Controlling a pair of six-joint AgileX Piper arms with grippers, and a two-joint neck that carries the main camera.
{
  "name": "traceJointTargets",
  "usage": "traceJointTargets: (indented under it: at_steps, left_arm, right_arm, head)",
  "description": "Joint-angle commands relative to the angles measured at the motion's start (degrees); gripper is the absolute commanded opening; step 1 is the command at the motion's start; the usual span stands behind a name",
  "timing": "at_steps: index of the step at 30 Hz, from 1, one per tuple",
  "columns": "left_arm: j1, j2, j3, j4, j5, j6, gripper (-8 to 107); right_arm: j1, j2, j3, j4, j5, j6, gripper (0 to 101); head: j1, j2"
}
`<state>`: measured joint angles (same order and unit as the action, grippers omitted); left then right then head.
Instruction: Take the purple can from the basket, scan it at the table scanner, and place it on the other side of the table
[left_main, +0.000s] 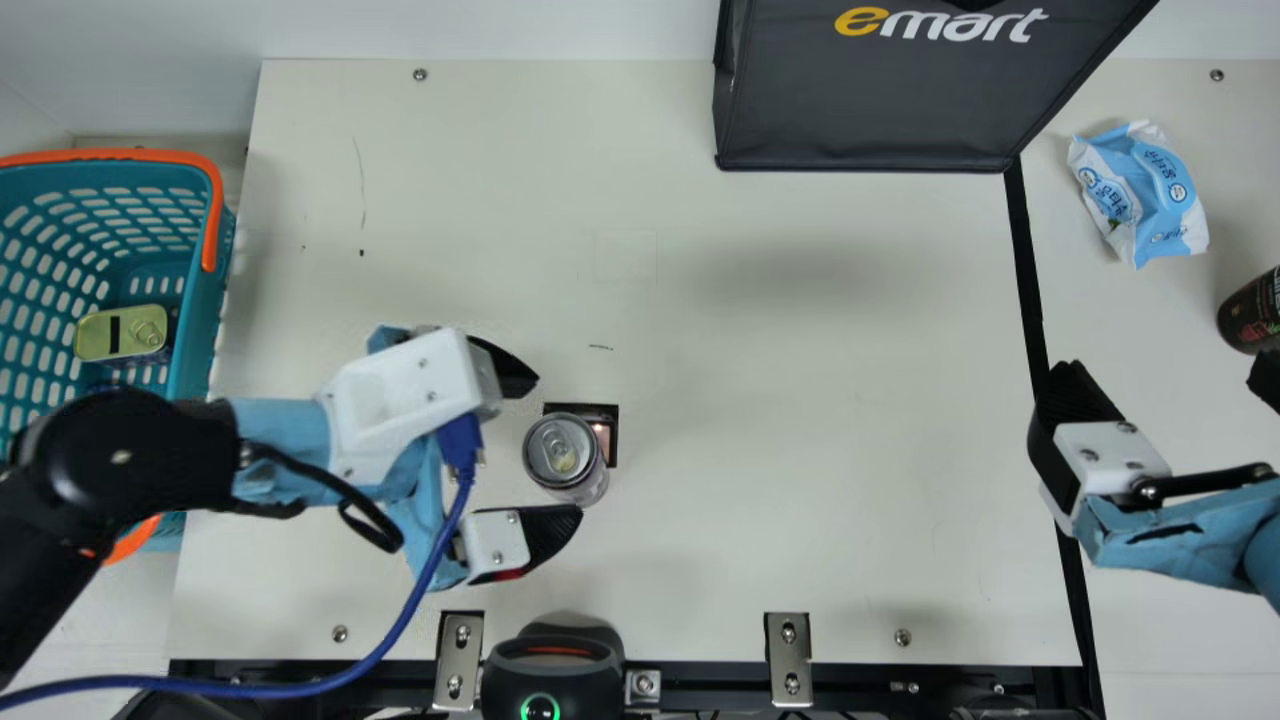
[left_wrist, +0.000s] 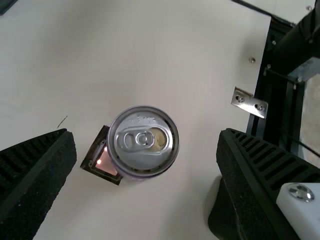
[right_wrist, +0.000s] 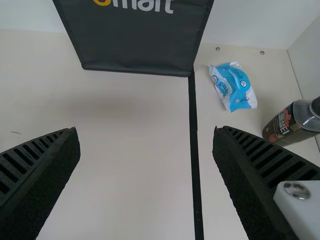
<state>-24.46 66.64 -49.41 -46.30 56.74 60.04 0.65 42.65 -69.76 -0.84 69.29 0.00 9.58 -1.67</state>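
Note:
The purple can (left_main: 566, 458) stands upright on the table, beside and partly over the small dark-framed scanner window (left_main: 611, 432). My left gripper (left_main: 545, 460) is open at the can's left, its fingers spread above and below it in the main view. In the left wrist view, the can (left_wrist: 143, 142) shows its silvery top between the widely parted fingers of my left gripper (left_wrist: 146, 150), touching neither. My right gripper (left_main: 1170, 375) is open over the right side of the table, by the black line; in the right wrist view, nothing is between the fingers of my right gripper (right_wrist: 146, 150).
The teal basket (left_main: 200, 320) at the left holds a yellow-topped tin (left_main: 122, 333). A black bag (left_main: 880, 100) stands at the back. Beyond the black line lie a blue-white packet (left_main: 1140, 195) and a dark bottle (left_main: 1250, 312). A black device (left_main: 552, 670) sits at the front edge.

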Motion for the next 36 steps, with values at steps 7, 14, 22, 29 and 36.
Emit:
traceJointTargets:
  at_steps: [7,14,22,29,36]
  left_arm:
    - [3.79,-5.93,1.37,-0.73,1.06,-6.42,90]
    - [4.72,-9.12,2.61,-0.29,0.91,-9.97,90]
    - [4.16,-10.67,3.24,0.6,0.09,-12.12,90]
    - [2.09,-11.41,4.83,1.97,-1.8,-12.58,90]
    - [-1.04,-12.39,8.48,3.33,-5.33,-11.67,90]
  right_arm:
    - [0.0,0.0,0.0,0.0,0.0,0.0,95]
    - [0.0,0.0,0.0,0.0,0.0,0.0,95]
    - [0.0,0.0,0.0,0.0,0.0,0.0,95]
    - [0.0,0.0,0.0,0.0,0.0,0.0,95]
    - [0.0,0.0,0.0,0.0,0.0,0.0,95]
  head:
    - [-1.66,0.09]
    - [-1.66,0.09]
    - [-1.66,0.09]
    - [-1.66,0.09]
    - [-1.66,0.09]
